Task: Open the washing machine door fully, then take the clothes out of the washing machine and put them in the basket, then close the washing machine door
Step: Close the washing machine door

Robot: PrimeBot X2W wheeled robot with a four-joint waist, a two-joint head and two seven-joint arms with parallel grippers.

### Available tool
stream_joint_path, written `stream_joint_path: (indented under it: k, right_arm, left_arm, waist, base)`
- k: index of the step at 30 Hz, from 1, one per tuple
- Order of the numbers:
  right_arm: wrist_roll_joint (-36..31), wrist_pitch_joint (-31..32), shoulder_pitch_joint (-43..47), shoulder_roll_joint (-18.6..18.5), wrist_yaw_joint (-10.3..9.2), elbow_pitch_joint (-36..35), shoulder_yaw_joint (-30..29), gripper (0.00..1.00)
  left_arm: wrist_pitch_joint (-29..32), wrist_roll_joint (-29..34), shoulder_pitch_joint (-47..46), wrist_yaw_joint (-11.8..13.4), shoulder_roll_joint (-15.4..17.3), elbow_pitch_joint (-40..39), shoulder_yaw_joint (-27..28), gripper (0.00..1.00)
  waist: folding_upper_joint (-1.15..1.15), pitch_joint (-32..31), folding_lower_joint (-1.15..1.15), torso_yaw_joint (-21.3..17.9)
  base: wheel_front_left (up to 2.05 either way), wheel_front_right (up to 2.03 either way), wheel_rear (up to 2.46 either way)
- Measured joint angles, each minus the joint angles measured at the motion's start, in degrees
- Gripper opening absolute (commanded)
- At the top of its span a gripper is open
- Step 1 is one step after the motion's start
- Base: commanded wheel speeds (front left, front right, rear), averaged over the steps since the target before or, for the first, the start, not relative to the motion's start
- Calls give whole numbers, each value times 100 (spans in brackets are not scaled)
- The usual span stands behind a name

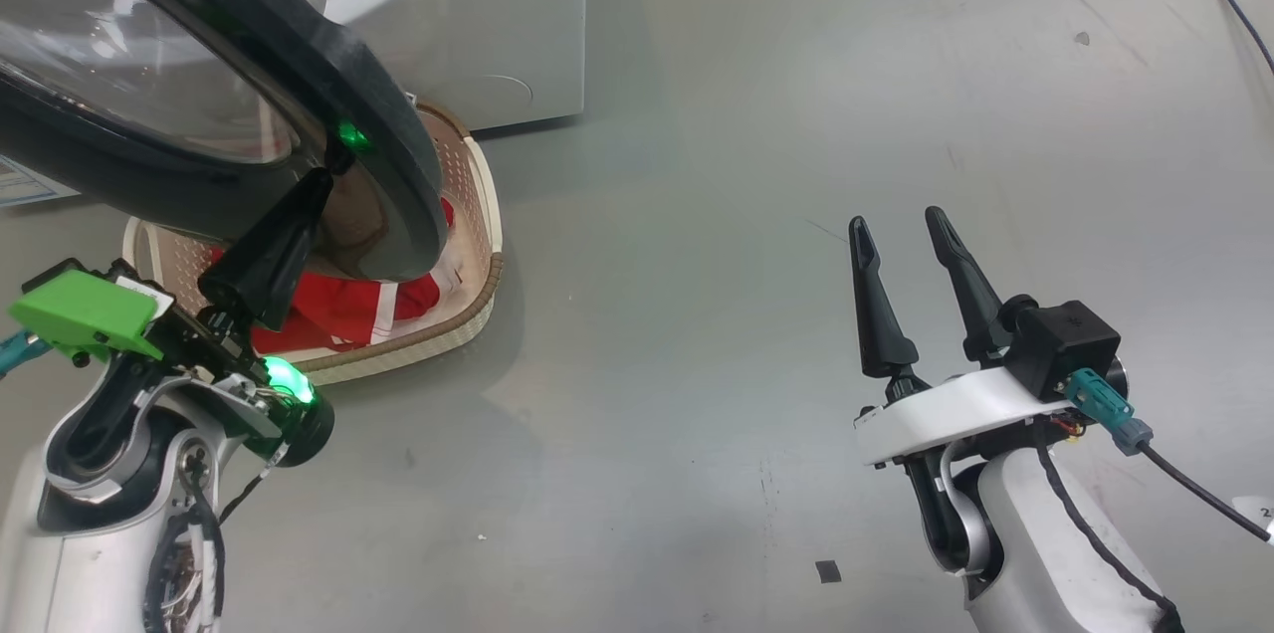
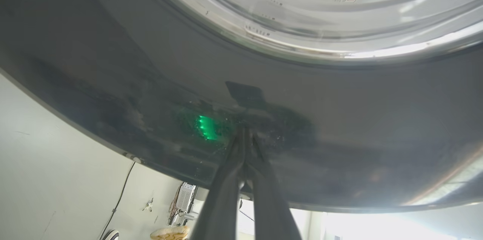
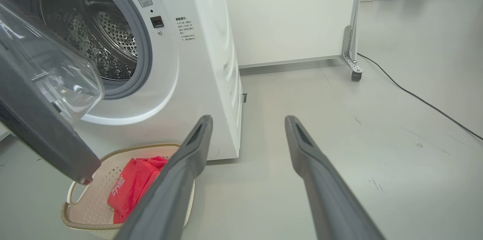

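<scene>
So, the clothes are in the basket and the drum looks empty, so I'd say you're on closing the door. Your left claw is pressed together, tips touching the door's black frame, right above the basket. Push on the frame, not the glass, in a slow arc round the hinge till it latches on the washer. Right claw is spread, holding nothing, well apart from it all.

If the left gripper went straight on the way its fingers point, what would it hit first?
The washing machine door. The left gripper, shut, points straight at the door's glossy black frame, with its tips right at the surface. They look to be touching it, though contact is hard to confirm.
</scene>
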Motion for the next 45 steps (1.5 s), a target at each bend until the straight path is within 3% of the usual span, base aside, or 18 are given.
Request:
stream_joint_path:
  k: [10, 16, 22, 26, 32, 45]
  right_arm:
    - [-24, 0, 0, 1, 1, 4, -208, 100]
    - [-138, 0, 5, 2, 59, 69, -269, 100]
    - [-229, 0, 24, 2, 112, 169, -326, 100]
    - [-247, 0, 97, -3, 151, 214, -382, 100]
    - [-276, 0, 198, -3, 213, 289, -421, 100]
    - [-318, 0, 360, 0, 311, 316, -461, 100]
  left_arm:
    - [138, 497, 74, -294, 91, 252, -313, 0]
    - [-104, 1583, 332, -765, 557, 414, -502, 0]
    - [-508, 2519, 609, -1292, 826, 455, -634, 0]
    - [-825, 3017, 806, -1341, 983, 467, -637, 0]
    - [-1602, 4415, 992, -1408, 1469, 377, -760, 0]
    - [-3166, 6134, 1379, -1412, 1644, 91, -1051, 0]
  waist:
    - [0, -149, 0, 279]
    - [0, -299, 0, 546]
    - [0, -481, 0, 826]
    - [0, -619, 0, 999]
    - [0, -833, 0, 1211]
    - [0, -1142, 0, 1455]
  base:
    - [0, 0, 0]
    - [0, 0, 0]
    - [0, 0, 0]
    - [0, 0, 0]
    - [0, 0, 0]
    - [0, 0, 0]
